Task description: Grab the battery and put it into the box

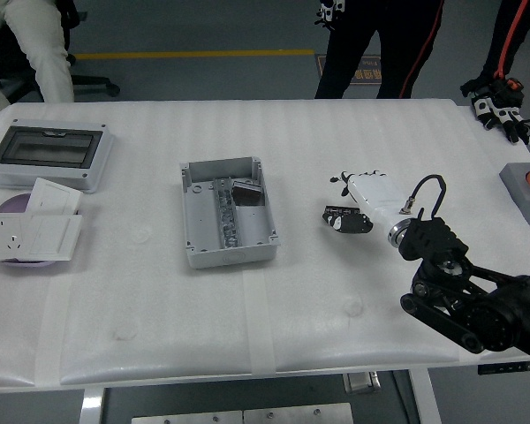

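Note:
An open grey box (197,245) lies at the table's middle. A dark, blocky battery (246,192) rests inside it, in the upper right part. My right hand (336,200), white with black fingertips, hovers low over the table to the right of the box, well apart from it. Its fingers (346,219) point left, loosely bent, and hold nothing. The black right arm (464,296) comes in from the lower right. No left arm shows.
At the far left stand a grey enclosure with a dark clear lid (46,155) and white socket plates (31,231) over a purple disc. A grey block (526,190) sits at the right edge. People stand beyond the far side; a gloved hand (502,110) hangs there.

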Motion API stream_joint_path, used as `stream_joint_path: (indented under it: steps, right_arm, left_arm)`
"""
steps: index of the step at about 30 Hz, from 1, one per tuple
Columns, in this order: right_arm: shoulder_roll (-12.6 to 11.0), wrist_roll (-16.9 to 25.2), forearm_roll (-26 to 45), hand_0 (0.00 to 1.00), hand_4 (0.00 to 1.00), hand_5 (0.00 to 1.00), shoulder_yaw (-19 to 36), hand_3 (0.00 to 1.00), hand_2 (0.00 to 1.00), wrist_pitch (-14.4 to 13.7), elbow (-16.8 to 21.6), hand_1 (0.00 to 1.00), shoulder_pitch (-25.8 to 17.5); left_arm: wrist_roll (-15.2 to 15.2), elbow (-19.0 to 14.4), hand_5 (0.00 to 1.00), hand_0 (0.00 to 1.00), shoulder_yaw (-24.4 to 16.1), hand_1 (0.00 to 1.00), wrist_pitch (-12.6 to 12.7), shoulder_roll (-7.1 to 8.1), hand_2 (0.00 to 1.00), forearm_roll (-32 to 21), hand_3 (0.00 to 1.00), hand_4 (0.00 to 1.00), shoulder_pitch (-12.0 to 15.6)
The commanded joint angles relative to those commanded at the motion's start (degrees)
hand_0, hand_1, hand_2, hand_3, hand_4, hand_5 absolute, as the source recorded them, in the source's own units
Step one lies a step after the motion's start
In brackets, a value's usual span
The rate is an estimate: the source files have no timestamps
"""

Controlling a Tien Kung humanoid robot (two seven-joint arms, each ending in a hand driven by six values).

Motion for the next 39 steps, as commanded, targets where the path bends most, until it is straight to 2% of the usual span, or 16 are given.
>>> stream_joint_path:
  steps: [7, 8, 25, 26, 31, 32, 37, 38, 39]
  right_arm:
    - [-0.38, -0.06, 0.08, 0.967, 0.996, 0.587, -0.05, 0.917, 0.760, -0.02, 0.24, 0.706, 0.03]
    - [-0.50, -0.07, 0.06, 0.969, 0.998, 0.622, -0.09, 0.902, 0.754, -0.05, 0.40, 0.700, 0.00]
    - [-0.69, -0.47, 0.60, 0.956, 0.998, 0.630, -2.67, 0.879, 0.737, -1.61, -1.49, 0.680, -0.06]
    - [-0.65, -0.48, 0.59, 0.835, 0.815, 0.459, -2.78, 0.788, 0.687, -1.66, -1.53, 0.631, -0.08]
    - [-0.54, -0.48, 0.50, 0.835, 0.815, 0.459, -3.22, 0.788, 0.687, -2.02, -1.74, 0.631, -0.26]
    - [-0.54, -0.47, 0.48, 0.677, 0.680, 0.345, -3.28, 0.687, 0.636, -2.11, -1.78, 0.568, -0.30]
    - [-0.55, -0.45, 0.35, 0.677, 0.680, 0.345, -3.32, 0.687, 0.636, -2.64, -1.98, 0.568, -0.45]
    - [-0.56, -0.43, 0.36, 0.607, 0.596, 0.279, -3.28, 0.669, 0.594, -2.74, -2.03, 0.504, -0.49]
    - [-0.56, -0.41, 0.37, 0.607, 0.596, 0.279, -3.25, 0.669, 0.594, -2.79, -2.06, 0.504, -0.51]
  left_arm:
    - [-0.02, -0.01, 0.002, 0.393, 0.22, 0.546, -0.04, 0.02, 0.501, -0.29, 0.395, 0.002, -0.04]
    - [-0.01, 0.00, 0.002, 0.393, 0.17, 0.545, -0.02, 0.05, 0.499, -0.24, 0.394, 0.002, -0.05]
    - [-0.44, 0.02, 0.002, 0.392, 0.30, 0.545, 0.35, 0.03, 0.495, -0.40, 0.393, 0.002, -0.12]
    - [-0.48, 0.04, 0.002, 0.393, 0.32, 0.546, 0.37, 0.01, 0.490, -0.42, 0.393, 0.002, -0.15]
    - [-0.69, 0.05, 0.002, 0.393, 0.46, 0.546, 0.51, -0.03, 0.490, -0.57, 0.393, 0.002, -0.22]
    - [-0.71, 0.05, 0.002, 0.392, 0.46, 0.547, 0.54, -0.03, 0.491, -0.58, 0.394, 0.002, -0.21]
    - [-0.81, 0.04, 0.002, 0.392, 0.42, 0.547, 0.65, -0.01, 0.491, -0.53, 0.394, 0.002, -0.17]
    - [-0.84, 0.04, 0.002, 0.391, 0.42, 0.546, 0.68, 0.00, 0.489, -0.52, 0.394, 0.002, -0.17]
    - [-0.85, 0.04, 0.002, 0.391, 0.42, 0.546, 0.69, 0.00, 0.489, -0.51, 0.394, 0.002, -0.17]
